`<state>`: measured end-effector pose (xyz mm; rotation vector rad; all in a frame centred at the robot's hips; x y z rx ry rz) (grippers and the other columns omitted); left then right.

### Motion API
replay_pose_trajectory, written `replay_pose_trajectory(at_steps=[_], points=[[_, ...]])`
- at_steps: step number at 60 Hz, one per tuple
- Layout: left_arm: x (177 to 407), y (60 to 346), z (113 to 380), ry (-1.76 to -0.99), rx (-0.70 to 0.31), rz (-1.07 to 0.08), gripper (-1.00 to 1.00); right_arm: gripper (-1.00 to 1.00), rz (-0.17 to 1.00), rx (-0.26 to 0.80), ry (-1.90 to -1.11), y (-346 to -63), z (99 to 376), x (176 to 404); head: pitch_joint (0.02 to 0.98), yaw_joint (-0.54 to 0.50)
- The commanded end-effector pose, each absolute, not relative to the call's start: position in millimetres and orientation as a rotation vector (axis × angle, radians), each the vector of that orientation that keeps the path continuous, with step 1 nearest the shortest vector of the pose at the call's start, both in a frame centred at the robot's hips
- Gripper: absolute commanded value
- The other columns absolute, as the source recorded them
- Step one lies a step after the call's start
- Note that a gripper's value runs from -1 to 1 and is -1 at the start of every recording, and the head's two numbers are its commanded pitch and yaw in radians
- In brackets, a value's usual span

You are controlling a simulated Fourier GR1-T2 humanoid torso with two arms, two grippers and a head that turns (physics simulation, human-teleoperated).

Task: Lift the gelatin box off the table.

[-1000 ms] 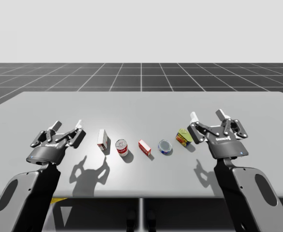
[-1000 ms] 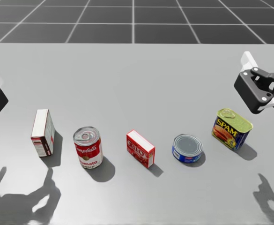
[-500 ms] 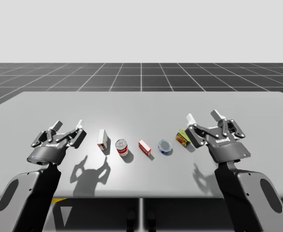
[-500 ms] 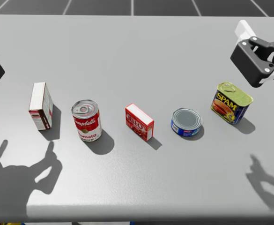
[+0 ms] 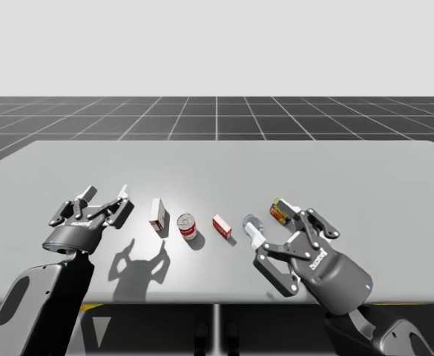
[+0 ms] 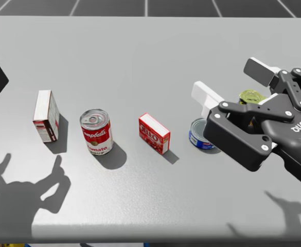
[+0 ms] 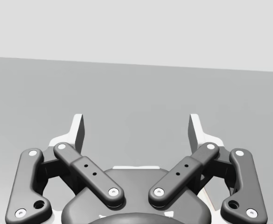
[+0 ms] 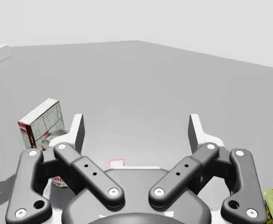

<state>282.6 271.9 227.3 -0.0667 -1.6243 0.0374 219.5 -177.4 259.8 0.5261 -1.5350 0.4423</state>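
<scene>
At the middle of the grey table (image 6: 140, 51), just right of the red-and-white soup can (image 6: 96, 146), stands the small red cardboard gelatin box (image 6: 154, 134). It is probably light and stiff, best pinched across its broad faces. My right gripper (image 8: 136, 128) and left gripper (image 7: 136, 128) gape wide, empty.

Matt grey table (image 6: 140, 62), shiny metal-topped red can (image 6: 96, 140), matt red box (image 6: 154, 134)

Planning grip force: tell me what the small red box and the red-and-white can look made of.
The small red box looks like matte printed cardboard: flat faces, sharp edges. The red-and-white can looks like metal under a paper label: shiny ringed lid.
</scene>
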Motion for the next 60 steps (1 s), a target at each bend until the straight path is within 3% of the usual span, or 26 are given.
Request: replay_pose_trajectory(at_steps=[1,25,60], points=[[283,271,226,-1.62,-0.068,0.031,-1.0,-1.0,0.526,0.584,-1.437,-152,235,201,0.835,-0.02],[283,267,223,-1.605,-0.067,0.024,-1.0,-1.0,0.542,0.522,-1.314,-129,173,227,0.834,-0.03],[284,268,223,-1.605,-0.067,0.029,-1.0,-1.0,0.565,0.443,-1.234,-100,134,279,0.832,-0.02]])
